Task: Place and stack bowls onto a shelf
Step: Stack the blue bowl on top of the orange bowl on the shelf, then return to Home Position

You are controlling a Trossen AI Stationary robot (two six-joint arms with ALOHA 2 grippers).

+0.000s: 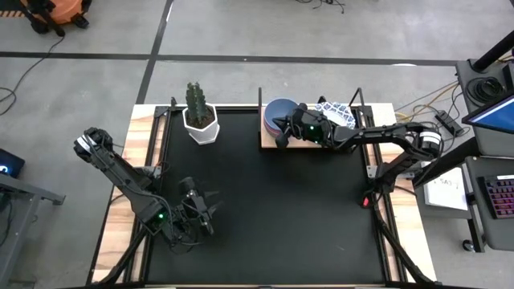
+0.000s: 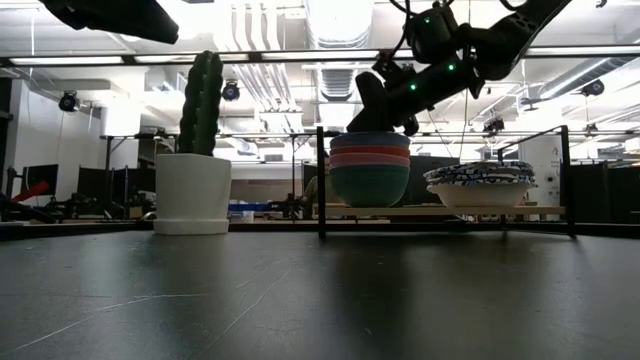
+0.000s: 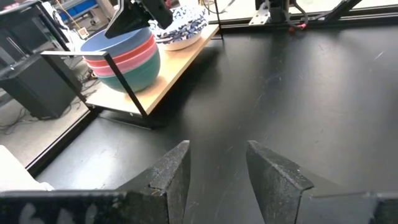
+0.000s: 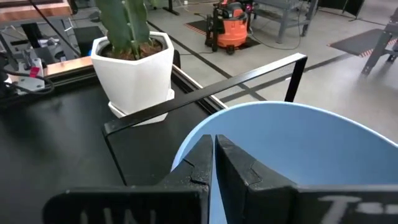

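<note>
The light-wood shelf [image 1: 309,144] [image 2: 440,210] stands at the table's far edge. On its left half sits a nested stack of plain bowls [image 2: 370,170] [image 3: 121,56]: green at the bottom, then pink and red, with the blue bowl [image 4: 298,143] [image 1: 279,112] on top. On its right half rest the white, blue-patterned bowls [image 1: 336,111] [image 2: 478,182], also stacked. My right gripper [image 4: 214,146] [image 1: 281,136] is over the inside of the blue bowl, shut. My left gripper [image 3: 217,149] [image 1: 201,213] hovers open near the table's near-left part, touching nothing. My right gripper pinches nothing, both fingers together over the inside of the bowl. It comes slanting down from the right. The bowl sits level, nested on top of the plain stack.
A cactus in a white faceted pot [image 1: 201,120] [image 2: 192,190] [image 4: 134,68] stands left of the shelf at the far edge. Thin black posts and a rail [image 4: 205,93] frame the shelf. The black tabletop [image 1: 281,217] stretches between the arms.
</note>
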